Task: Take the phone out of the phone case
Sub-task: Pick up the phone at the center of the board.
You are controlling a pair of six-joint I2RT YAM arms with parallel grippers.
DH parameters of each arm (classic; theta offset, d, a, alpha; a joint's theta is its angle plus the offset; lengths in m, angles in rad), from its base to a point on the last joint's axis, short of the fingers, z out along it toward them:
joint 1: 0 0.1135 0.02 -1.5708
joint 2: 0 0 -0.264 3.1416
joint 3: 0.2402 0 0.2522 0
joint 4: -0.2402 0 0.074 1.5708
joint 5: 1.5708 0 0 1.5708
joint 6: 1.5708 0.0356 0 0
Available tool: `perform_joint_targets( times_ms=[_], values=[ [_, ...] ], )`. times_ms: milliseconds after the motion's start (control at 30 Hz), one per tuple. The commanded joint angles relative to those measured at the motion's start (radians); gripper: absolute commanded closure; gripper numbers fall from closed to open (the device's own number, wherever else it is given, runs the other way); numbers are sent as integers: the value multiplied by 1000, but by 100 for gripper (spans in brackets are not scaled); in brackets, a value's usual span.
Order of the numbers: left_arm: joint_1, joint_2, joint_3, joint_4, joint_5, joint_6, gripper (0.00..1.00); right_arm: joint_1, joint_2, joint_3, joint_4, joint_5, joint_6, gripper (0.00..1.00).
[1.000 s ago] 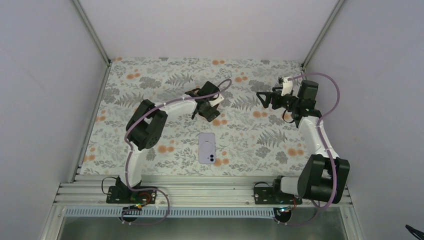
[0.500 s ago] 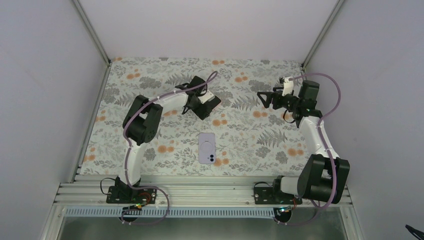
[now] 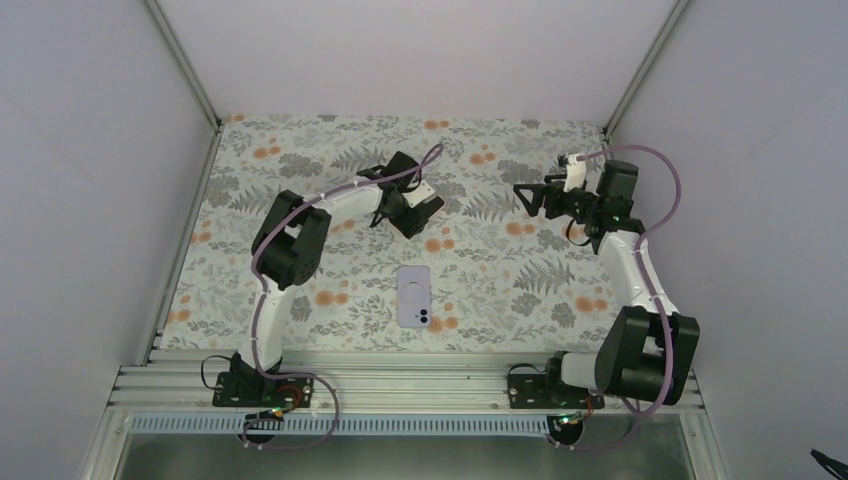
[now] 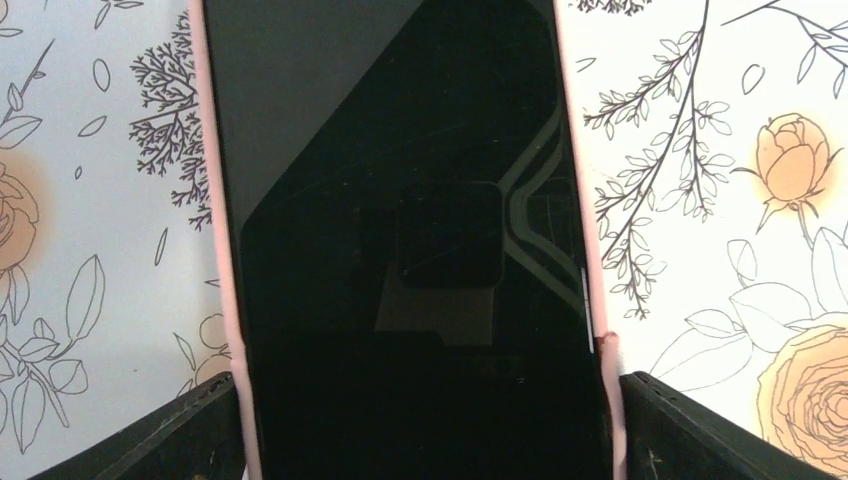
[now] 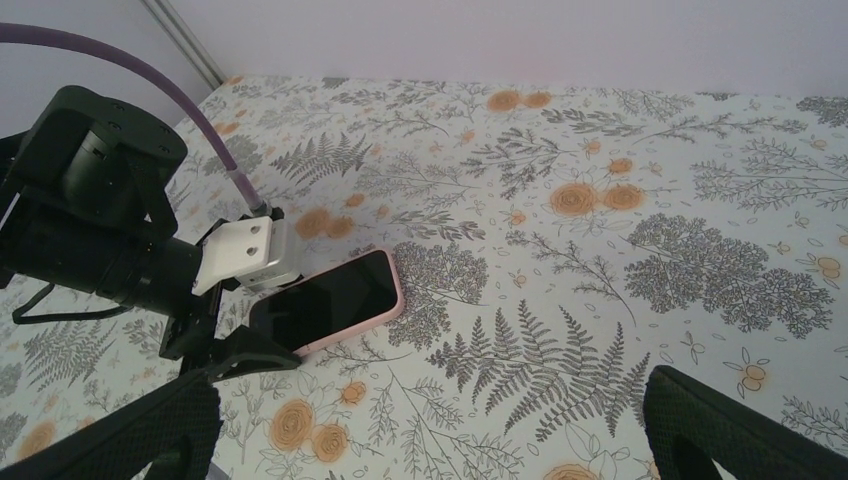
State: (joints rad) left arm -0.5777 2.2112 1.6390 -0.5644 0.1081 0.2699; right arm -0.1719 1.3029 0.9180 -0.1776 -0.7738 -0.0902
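Observation:
A phone with a black screen in a pink case [image 4: 400,200] lies screen up on the floral table, back centre in the top view [image 3: 420,212]. My left gripper [image 4: 428,392] straddles its near end, one finger against each pink long edge, closing on it. It also shows in the right wrist view [image 5: 335,298], with the left gripper [image 5: 215,335] on its left end. My right gripper [image 3: 530,196] hangs open and empty above the table, right of the phone; its fingers [image 5: 720,425] stand wide apart.
A lilac phone-shaped object [image 3: 414,297] with a camera cut-out lies flat at the table's middle, nearer the arm bases. Grey walls close the table on the left, back and right. A metal rail [image 3: 400,385] runs along the near edge.
My left gripper has turned slightly at the wrist. The right arm and the lilac object have not moved.

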Motion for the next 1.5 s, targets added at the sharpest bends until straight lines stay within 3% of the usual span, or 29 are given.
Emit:
perform_joint_targets(
  times_ms=[0,200,633,1100,1467],
  values=[
    [-3,53,12,-59,-36,36,14,-9,39,57,-43,-35,-37,1],
    [-4,9,11,-81,-4,95,33,-12,72,119,-103,-74,-49,1],
    [-8,-174,-101,-21,-24,365,46,-14,44,89,-98,-116,-43,1],
    [-38,-388,-211,61,38,714,48,-6,131,124,-180,-251,-85,1],
    [-118,-596,-408,180,64,1108,48,116,206,117,-295,-346,-157,1]
  ],
)
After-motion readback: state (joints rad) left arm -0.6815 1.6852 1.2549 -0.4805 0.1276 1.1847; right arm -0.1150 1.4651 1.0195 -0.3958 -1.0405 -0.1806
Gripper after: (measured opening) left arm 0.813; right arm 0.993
